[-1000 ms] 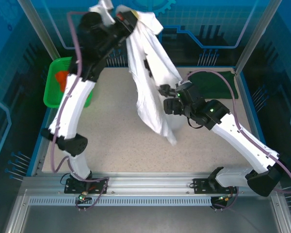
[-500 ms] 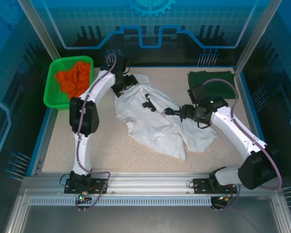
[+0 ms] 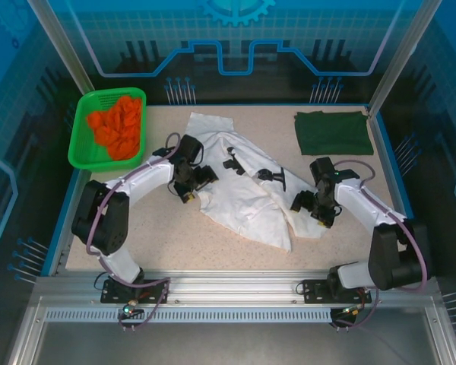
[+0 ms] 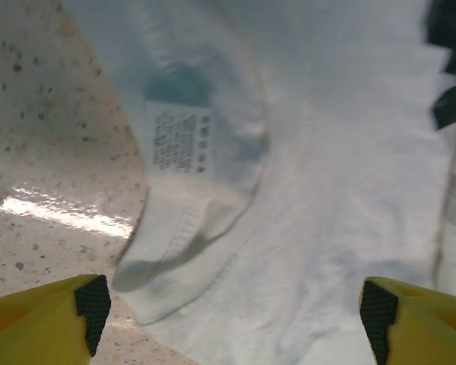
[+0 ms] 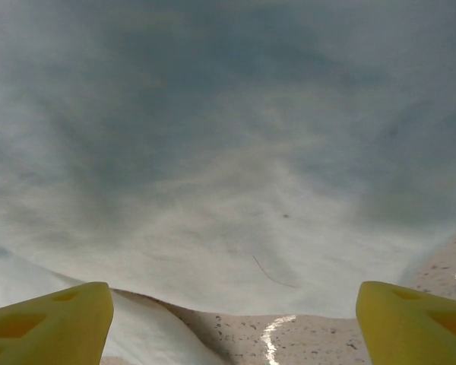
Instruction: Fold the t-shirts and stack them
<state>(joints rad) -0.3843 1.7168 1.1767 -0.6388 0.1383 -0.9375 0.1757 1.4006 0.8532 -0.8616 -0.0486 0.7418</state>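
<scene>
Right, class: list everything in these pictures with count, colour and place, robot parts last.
white t-shirt: 1, white, crumpled mid-table
green t-shirt: 1, dark green, folded, far right corner
basket: 1, green, far left corner
cloth: 1 heap, orange, in the basket
label: 1, white, inside the white t-shirt's neck
table: 1, speckled beige, under everything
left gripper: 1, yellow fingers, open over the white t-shirt's neck
right gripper: 1, yellow fingers, open over the white t-shirt's right side

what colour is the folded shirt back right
The shirt is dark green; top external view shows it best.
</scene>
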